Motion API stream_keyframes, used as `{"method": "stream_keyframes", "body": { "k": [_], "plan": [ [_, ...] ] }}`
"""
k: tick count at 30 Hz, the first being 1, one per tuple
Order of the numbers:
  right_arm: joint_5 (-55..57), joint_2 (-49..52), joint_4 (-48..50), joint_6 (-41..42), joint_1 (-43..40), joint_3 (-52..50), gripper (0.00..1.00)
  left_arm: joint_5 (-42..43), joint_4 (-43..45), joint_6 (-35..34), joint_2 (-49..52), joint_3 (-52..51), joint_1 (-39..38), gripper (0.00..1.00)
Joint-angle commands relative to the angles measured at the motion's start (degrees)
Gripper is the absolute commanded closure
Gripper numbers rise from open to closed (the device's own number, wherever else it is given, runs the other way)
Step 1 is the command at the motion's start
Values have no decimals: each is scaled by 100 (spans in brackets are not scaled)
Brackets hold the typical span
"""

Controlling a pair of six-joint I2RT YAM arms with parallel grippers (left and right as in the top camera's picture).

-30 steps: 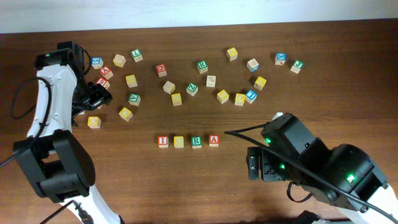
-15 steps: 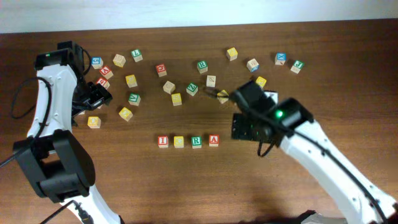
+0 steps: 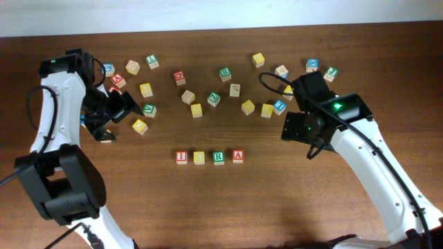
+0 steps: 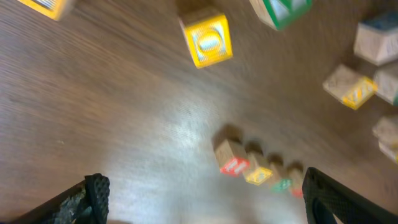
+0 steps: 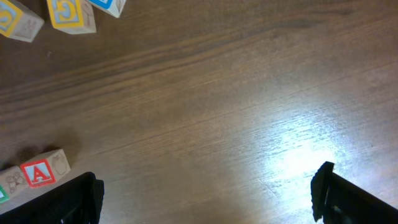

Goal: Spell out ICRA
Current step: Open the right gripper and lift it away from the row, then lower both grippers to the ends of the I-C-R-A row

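Four wooden cubes stand in a row at the table's front middle: red I [image 3: 181, 157], yellow C [image 3: 199, 158], green R [image 3: 219, 157], red A [image 3: 238, 155]. The left wrist view shows the row blurred, with the I [image 4: 231, 159] nearest. The right wrist view shows the A [image 5: 40, 172] at its left edge. My left gripper [image 3: 114, 114] is open and empty among the loose cubes at the left. My right gripper [image 3: 295, 129] is open and empty over bare wood to the right of the row.
Several loose letter cubes lie scattered across the back of the table, among them a yellow one [image 3: 140, 126] and a green one [image 3: 149, 109] beside my left gripper, and a yellow one [image 3: 266, 110] and a blue one [image 3: 279, 106] near my right arm.
My right arm has swung up from the front right corner and now sits right of the row. My left gripper has shifted slightly right. The four cubes have not moved.
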Motion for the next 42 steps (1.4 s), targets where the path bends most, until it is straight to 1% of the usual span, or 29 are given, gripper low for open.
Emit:
{"method": "stream_keyframes", "body": {
  "k": [1, 2, 3, 6, 8, 10, 13, 15, 18, 20, 21, 22, 23, 24, 26, 27, 28, 29, 32, 34, 39, 41, 42],
  "plan": [
    [48, 26, 107, -61, -26, -35, 2, 140, -83, 483, -866, 11, 28, 9],
    [37, 48, 173, -39, -24, -37, 2, 138, -122, 667, -1486, 11, 28, 9],
    [-35, 87, 256, -39, -24, -37, 2, 109, -229, 669, -1915, 11, 13, 8],
    [-448, 260, 529, -39, -24, -37, 2, -302, -555, 667, -2599, 9, -278, 6],
    [-669, 385, 619, -39, -24, -37, 2, -719, -750, 662, -2787, 9, -658, 5],
    [-754, 461, 634, -39, -24, -37, 2, -1110, -837, 658, -2798, -52, -1189, 7],
    [-804, 470, 632, -39, -22, -37, 2, -1279, -614, 638, -2798, -505, -1672, 7],
    [-1067, 470, 597, -42, -20, -37, 2, -1281, -297, 640, -2798, -981, -1853, 4],
    [-1071, 472, 614, -42, -20, -37, 2, -1279, 293, 640, -2798, -1681, -1895, 29],
    [-1073, 472, 588, -44, -20, -37, 2, -1281, 713, 640, -2798, -2151, -1895, 25],
    [-1075, 472, 579, -42, -20, -37, 2, -1283, 918, 643, -2798, -2363, -1895, 29],
    [-1080, 472, 579, -42, -20, -37, 4, -1283, 1141, 643, -2798, -2546, -1895, 39],
    [-1097, 472, 581, -42, -20, -44, 11, -1283, 1344, 643, -2796, -2684, -1895, 45],
    [-1099, 472, 599, -42, -20, -92, 30, -1283, 1679, 643, -2780, -2883, -1895, 54],
    [-1174, 472, 667, -42, -20, -289, 54, -1615, 2024, 640, -2726, -3095, -1895, 79],
    [-1220, 472, 732, -44, -20, -417, 67, -1847, 2079, 640, -2691, -3147, -1895, 90],
    [-1274, 472, 887, -44, -20, -636, 87, -2114, 2129, 638, -2645, -3213, -1895, 100],
    [-1346, 472, 1106, -42, -20, -874, 96, -2221, 2315, 638, -2588, -3346, -1895, 100],
    [-1797, 472, 1810, -42, -20, -1390, 96, -1982, 2966, 525, -2374, -3788, -1899, 100],
    [-2046, 472, 2374, -42, 26, -1683, 96, -1932, 3174, 507, -2151, -3947, -1899, 100],
    [-2022, 474, 3132, -39, 597, -2039, 96, -1858, 3484, 378, -1648, -3969, -1899, 100],
    [-1670, 501, 3432, -9, 894, -2188, 96, -1488, 3589, 382, -1453, -3971, -1899, 100],
    [-1456, 551, 3423, 243, 962, -2190, 96, -1397, 3585, 382, -1344, -3971, -1899, 100]
  ]
}}
